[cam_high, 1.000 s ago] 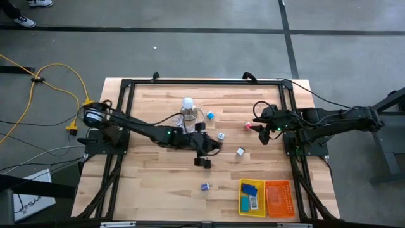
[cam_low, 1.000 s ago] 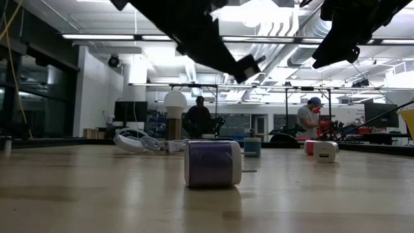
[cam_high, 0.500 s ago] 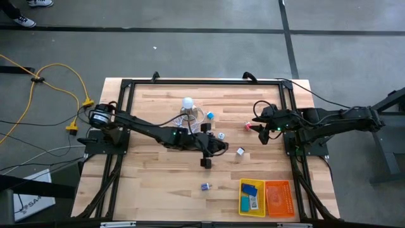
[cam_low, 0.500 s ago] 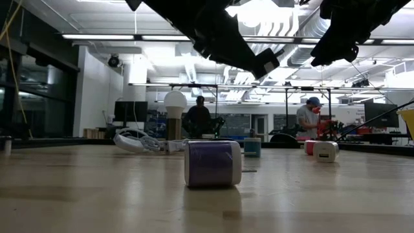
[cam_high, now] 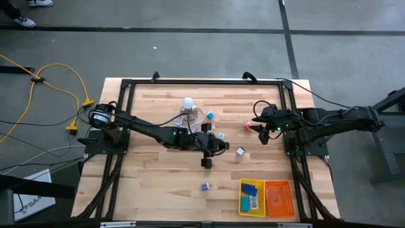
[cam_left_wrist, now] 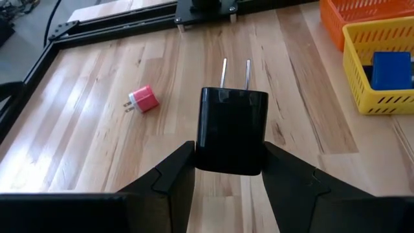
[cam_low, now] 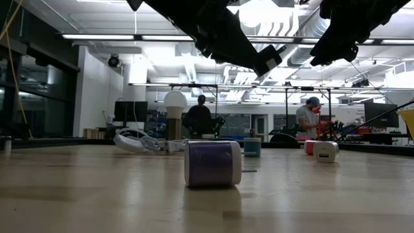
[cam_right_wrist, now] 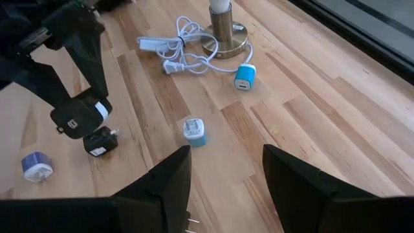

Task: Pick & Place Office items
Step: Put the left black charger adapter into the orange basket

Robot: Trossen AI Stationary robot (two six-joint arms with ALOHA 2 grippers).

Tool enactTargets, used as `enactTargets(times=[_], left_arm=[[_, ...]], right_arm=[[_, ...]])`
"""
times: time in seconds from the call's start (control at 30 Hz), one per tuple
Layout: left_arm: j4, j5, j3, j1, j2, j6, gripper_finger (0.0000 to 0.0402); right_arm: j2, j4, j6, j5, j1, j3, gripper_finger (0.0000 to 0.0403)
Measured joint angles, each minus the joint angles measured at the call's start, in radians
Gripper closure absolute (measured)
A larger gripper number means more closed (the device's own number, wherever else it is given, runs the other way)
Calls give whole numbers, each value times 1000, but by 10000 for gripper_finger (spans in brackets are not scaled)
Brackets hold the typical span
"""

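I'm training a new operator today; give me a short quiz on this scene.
1. True or false: the left gripper is shut on a black charger.
2. Which tray holds the blue block? A orange, B yellow, C neither.
3. Fill in: the right gripper is empty and its fingers are ____.
Key: 1 true; 2 B, the yellow tray; 3 open.

Black charger — pink cube — yellow tray, orange tray, pale striped wood table.
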Motion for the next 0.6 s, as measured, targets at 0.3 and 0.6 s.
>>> enactTargets(times=[0.3, 0.6], left_arm=[[10, 1, 0, 0, 0, 5, 247], [94, 1, 0, 0, 0, 27, 247]], right_arm=[[0, 91, -102, 12, 0, 0, 224], [12, 141, -82, -17, 9, 0, 224]])
